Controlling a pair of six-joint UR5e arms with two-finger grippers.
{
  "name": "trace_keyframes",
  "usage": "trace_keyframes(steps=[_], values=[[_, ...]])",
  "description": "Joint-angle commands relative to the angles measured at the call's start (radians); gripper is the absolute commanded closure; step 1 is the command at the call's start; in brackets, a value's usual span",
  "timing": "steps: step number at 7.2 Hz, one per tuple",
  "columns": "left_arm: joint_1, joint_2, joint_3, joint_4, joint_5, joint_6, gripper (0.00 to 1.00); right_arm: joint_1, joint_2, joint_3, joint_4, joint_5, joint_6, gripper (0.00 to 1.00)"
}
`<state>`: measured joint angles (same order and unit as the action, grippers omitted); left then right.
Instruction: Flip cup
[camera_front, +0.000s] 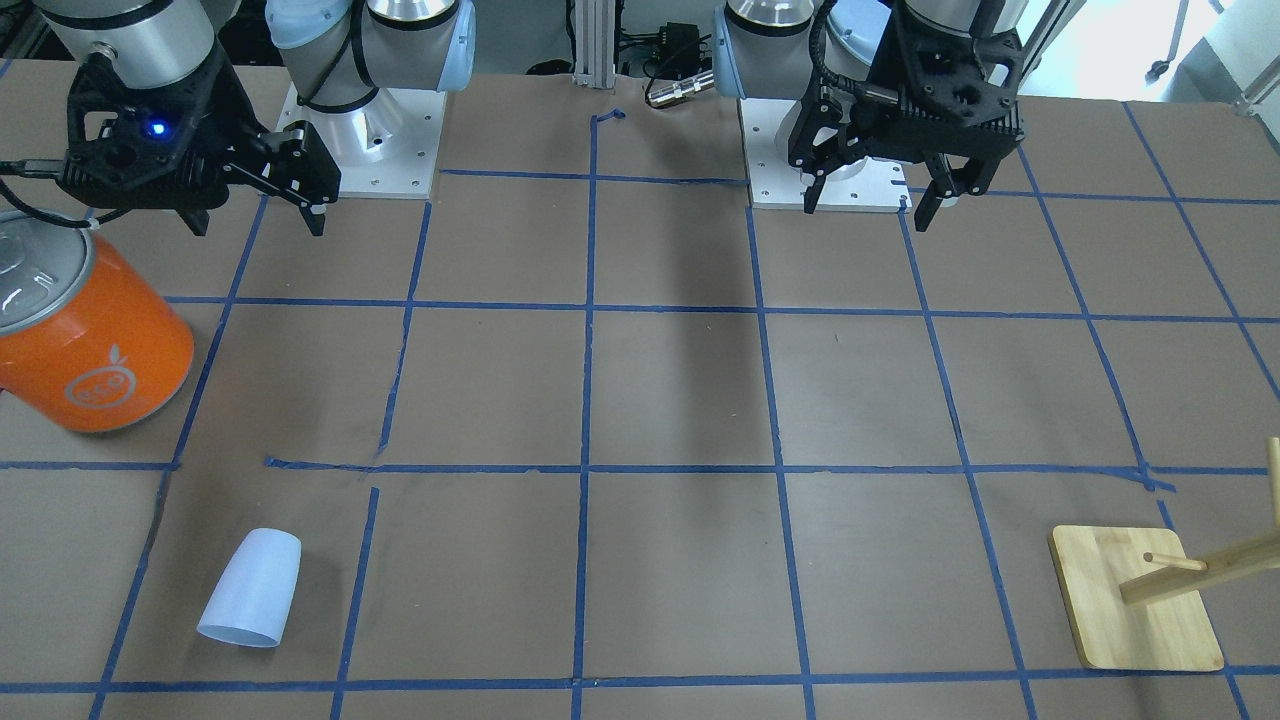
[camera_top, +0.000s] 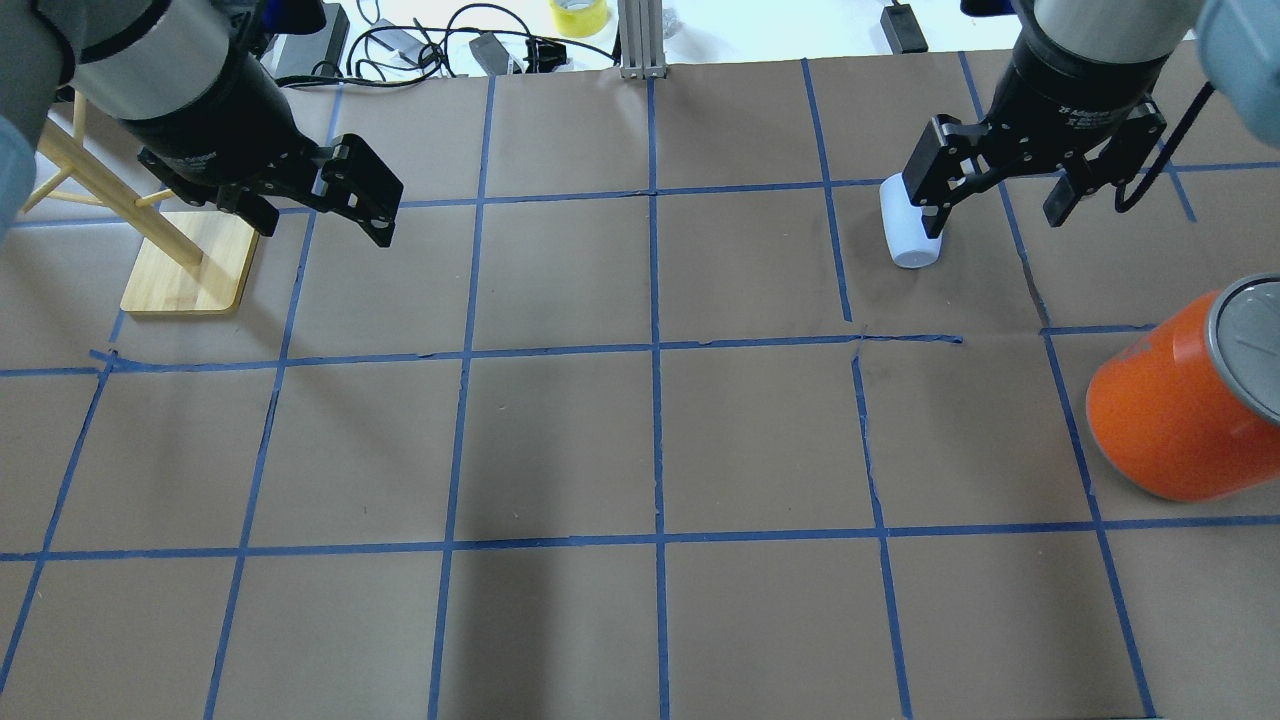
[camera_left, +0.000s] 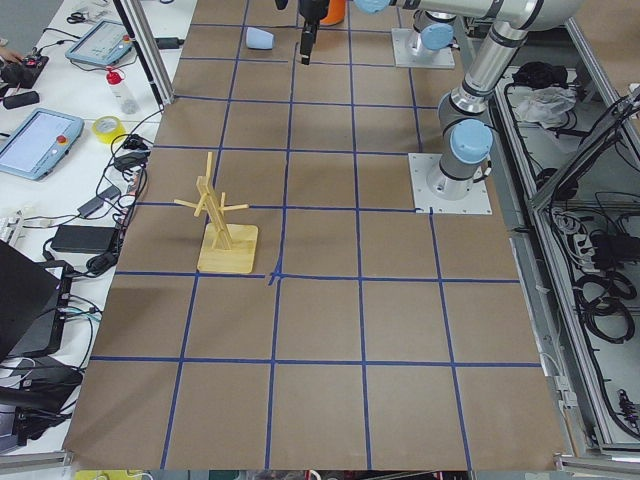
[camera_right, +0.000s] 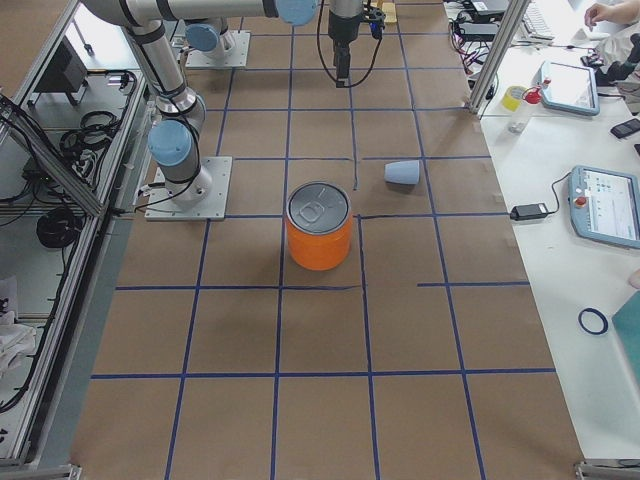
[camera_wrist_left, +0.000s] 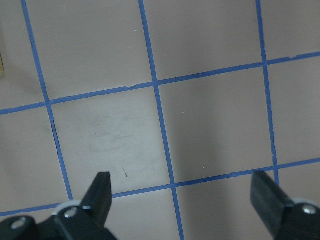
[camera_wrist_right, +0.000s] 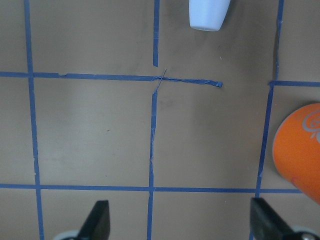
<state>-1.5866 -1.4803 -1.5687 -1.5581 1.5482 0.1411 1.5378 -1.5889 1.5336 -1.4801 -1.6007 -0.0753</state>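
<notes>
Closest in, my right gripper (camera_wrist_right: 181, 222) hung with its jaws spread wide and nothing between them, above bare brown table (camera_wrist_right: 90, 135) crossed by blue tape lines (camera_wrist_right: 151, 135). Ahead of its fingertips, well apart and lower, lay the cup (camera_wrist_right: 209, 14). As far as I could judge it was on its side, closed end toward the gripper and mouth pointing away. Out to that gripper's outer side, away from the other arm, stood the orange can (camera_wrist_right: 300, 150) with its silver lid, nearer the gripper than the cup was and clear of the line between them. Farthest off, my left gripper (camera_wrist_left: 182, 200) was just as wide open and empty over taped table, with the wooden peg rack (camera_top: 185, 275) out beyond it on its own outer side. I judged the task not yet started: the cup was untouched, so the reach, the grasp, the turn and the setting down on its base were all left to do. The overhead view put a right finger across the cup, as if touching. The front-facing view showed a wide stretch of table between them instead. The right wrist view cropped the cup's mouth end, while the right side view showed the whole cup. The left wrist view showed no cup at all.
</notes>
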Motion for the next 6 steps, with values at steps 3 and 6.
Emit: trace_keyframes(steps=[3,6], values=[[-0.001,0.006,-0.001,0.000,0.001,0.000,0.00,-0.024,0.012,0.007,-0.064,-0.007,-0.006,0.00],[-0.003,0.003,0.001,-0.002,0.003,0.000,0.00,-0.025,0.040,0.036,-0.084,0.014,-0.001,0.00]])
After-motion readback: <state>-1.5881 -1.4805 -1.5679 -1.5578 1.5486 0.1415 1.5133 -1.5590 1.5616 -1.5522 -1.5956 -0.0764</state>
